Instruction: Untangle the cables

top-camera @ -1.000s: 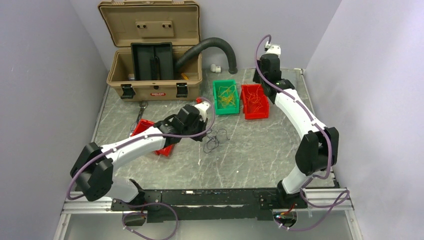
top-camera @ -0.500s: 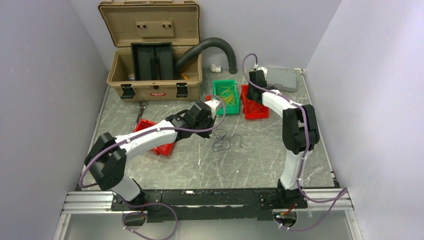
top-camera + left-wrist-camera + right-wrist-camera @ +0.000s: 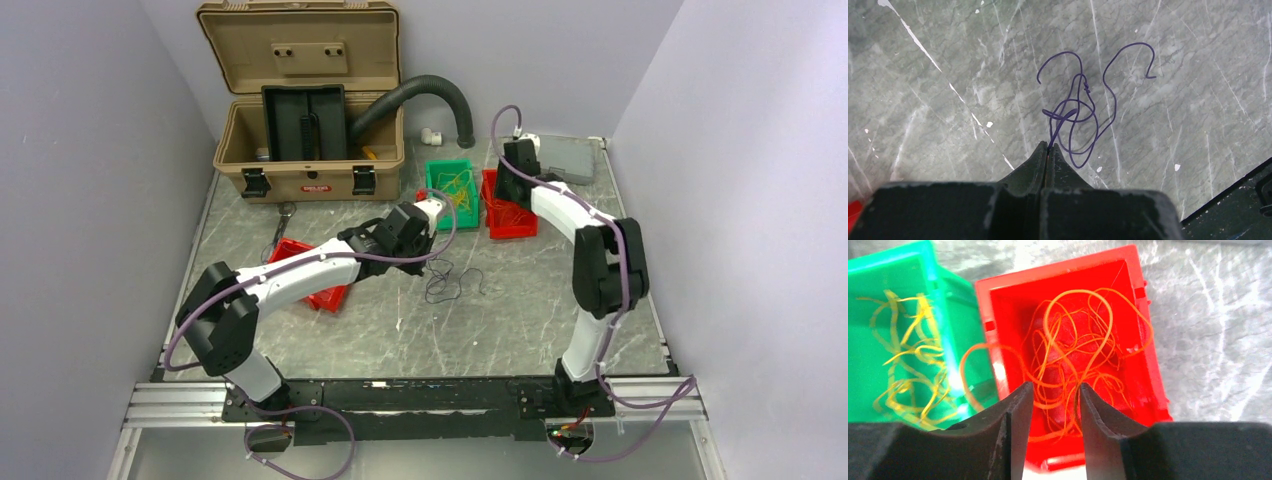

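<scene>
— How did the left gripper (image 3: 1048,148) stand?

— Its jaws were pressed together, pinching a thin purple wire (image 3: 1075,107) partway along. The rest of that wire lay in loose loops on the grey marbled table (image 3: 1198,125), just ahead of the fingertips, with two free ends curling away.

— And the right gripper (image 3: 1053,390)?

— It hung over the red bin (image 3: 1150,375) at the far side of the table, its jaws parted by a narrow gap. Orange wires (image 3: 1073,350) lay heaped in that bin. A strand or two crossed the gap, but whether the fingers touched them could not be told.

— What sat beside it?

— The green bin (image 3: 878,275) stood against the red one, on the left arm's side, and held yellow wires (image 3: 908,355). One orange loop spilled over the wall between them.
</scene>
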Controlling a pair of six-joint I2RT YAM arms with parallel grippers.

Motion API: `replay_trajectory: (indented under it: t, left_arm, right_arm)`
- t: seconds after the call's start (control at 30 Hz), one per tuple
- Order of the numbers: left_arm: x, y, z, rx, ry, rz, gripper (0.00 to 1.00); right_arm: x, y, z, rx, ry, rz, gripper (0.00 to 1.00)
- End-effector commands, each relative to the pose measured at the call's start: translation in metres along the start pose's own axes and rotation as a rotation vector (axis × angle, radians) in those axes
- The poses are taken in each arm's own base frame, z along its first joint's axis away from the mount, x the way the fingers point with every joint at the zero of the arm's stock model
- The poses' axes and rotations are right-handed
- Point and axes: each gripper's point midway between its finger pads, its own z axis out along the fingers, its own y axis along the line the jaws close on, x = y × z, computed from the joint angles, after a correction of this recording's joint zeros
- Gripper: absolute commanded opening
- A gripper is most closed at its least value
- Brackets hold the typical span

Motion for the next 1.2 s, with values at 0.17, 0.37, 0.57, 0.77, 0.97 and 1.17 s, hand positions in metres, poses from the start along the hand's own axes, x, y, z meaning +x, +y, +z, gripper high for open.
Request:
replay_trajectory:
  t: [0.17,0.37,0.57,0.77,0.97,1.17]
  left_arm:
    - [-0.01,0.002,-0.024,-0.003,-0.075,-0.013,0.0]
    - [-0.009,0.003,-0.036,0.004,-0.091,0.0,0.0]
    - [-0.009,0.007,-0.051,0.002,-0.116,0.008,0.0]
    - [-0.004,0.007,-0.057,0.016,-0.118,0.004,0.0]
    - [-0.004,0.005,-0.057,0.022,-0.116,0.0,0.0]
    - [-0.006,0.004,-0.056,0.022,-0.11,0.006,0.0]
  right_arm:
    - [-0.032,0.009,-0.095,-0.167,-0.138,0.035,0.81]
    - [-0.002,0.01,-0.136,-0.254,-0.107,0.035,0.99]
    - [0.045,0.022,-0.169,-0.42,-0.057,0.047,1.0]
    - [0.09,0.029,-0.183,-0.566,-0.045,0.042,0.99]
    - [0.114,0.041,-0.18,-0.671,-0.02,0.045,0.85]
    - [0.129,0.05,-0.174,-0.727,0.056,0.009,0.73]
